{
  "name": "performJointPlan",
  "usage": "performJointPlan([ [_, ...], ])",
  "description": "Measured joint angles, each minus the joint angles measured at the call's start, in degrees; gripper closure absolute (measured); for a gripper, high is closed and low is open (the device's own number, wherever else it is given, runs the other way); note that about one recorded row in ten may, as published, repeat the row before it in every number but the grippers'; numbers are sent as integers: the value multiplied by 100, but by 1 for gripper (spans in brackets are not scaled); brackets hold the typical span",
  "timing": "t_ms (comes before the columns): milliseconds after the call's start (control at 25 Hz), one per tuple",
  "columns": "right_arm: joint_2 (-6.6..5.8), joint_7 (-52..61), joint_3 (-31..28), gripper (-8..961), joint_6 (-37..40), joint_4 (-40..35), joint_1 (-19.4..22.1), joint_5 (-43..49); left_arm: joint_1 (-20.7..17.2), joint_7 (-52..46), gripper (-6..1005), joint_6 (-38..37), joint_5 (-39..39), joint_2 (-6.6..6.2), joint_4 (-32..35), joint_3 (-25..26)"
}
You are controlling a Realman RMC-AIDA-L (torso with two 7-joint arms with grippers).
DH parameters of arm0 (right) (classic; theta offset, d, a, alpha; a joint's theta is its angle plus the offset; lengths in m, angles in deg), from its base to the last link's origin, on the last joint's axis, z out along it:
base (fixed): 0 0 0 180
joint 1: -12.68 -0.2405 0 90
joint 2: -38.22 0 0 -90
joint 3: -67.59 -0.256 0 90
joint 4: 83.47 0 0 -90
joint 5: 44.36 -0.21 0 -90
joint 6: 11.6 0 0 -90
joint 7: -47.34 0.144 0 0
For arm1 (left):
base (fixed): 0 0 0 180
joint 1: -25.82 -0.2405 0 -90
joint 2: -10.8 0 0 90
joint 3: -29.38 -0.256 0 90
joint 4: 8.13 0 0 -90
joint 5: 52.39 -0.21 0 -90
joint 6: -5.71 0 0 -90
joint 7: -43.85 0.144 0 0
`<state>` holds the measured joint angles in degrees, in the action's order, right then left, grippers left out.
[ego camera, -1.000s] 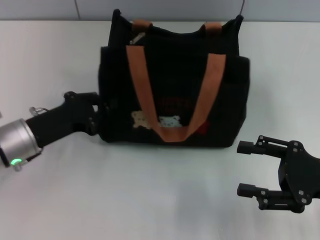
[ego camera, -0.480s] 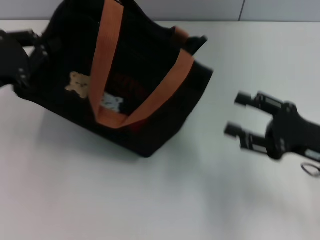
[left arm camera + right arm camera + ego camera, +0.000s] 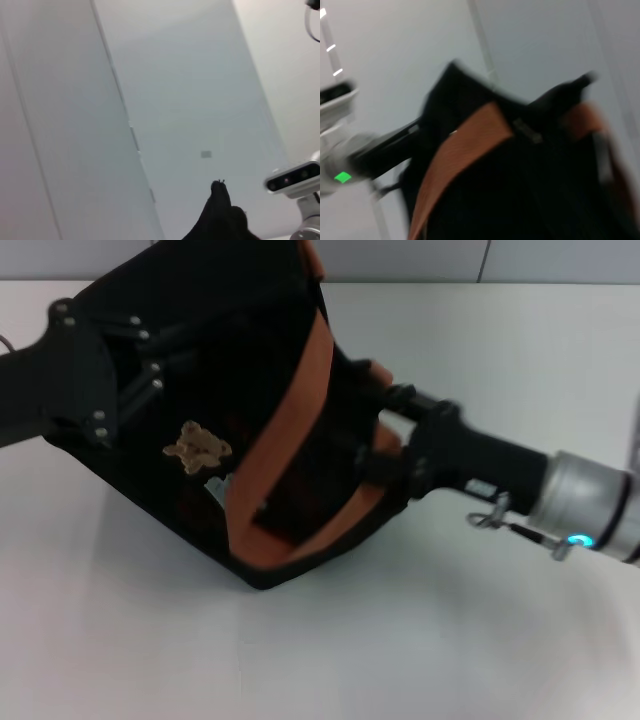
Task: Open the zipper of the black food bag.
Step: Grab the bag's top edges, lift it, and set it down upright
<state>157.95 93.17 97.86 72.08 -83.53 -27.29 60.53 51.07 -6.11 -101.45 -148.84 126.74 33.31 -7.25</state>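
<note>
In the head view we see the black food bag [image 3: 240, 430] tilted on the white counter [image 3: 330, 650], filling the upper left and centre of the frame, its orange handle [image 3: 300, 400] draped across the side with the bear patch [image 3: 197, 445]. Our left tool [image 3: 125, 360] presses against the bag's upper-left end and our right tool [image 3: 385, 445] reaches into its right end at centre frame. We cannot tell whether our left tool is apart or together; our right tool is apart, and the zipper cannot be made out.

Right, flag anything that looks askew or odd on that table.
The black food bag is tilted hard, its side with the bear patch slanted rather than upright. The left gripper presses its left end and the right gripper its right end. The zipper is not visible, and nothing looks spilled or damaged.
</note>
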Motion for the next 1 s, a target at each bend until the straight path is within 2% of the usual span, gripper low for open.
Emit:
performJointPlan([
  [200, 11, -10, 337, 177, -14, 153, -268, 152, 41, 41, 921, -4, -1, 55, 17, -32],
  [440, 16, -14, 437, 177, 74, 221, -239, 165, 70, 115, 921, -13, 1, 109, 29, -36],
  [720, 5, -18, 176, 178, 480, -177, 395, 91, 72, 378, 921, 72, -93, 230, -41, -72],
  [800, -8, -19, -184, 178, 802, -401, 719, 85, 63, 453, 922, 110, -148, 251, -99, -113],
  [840, -8, -19, -184, 178, 802, -401, 719, 85, 60, 467, 922, 133, -155, 253, -145, -152],
  [1000, -18, -137, -837, 178, 997, -547, 1003, 82, 90, 593, 924, 296, -156, 254, -370, -381],
])
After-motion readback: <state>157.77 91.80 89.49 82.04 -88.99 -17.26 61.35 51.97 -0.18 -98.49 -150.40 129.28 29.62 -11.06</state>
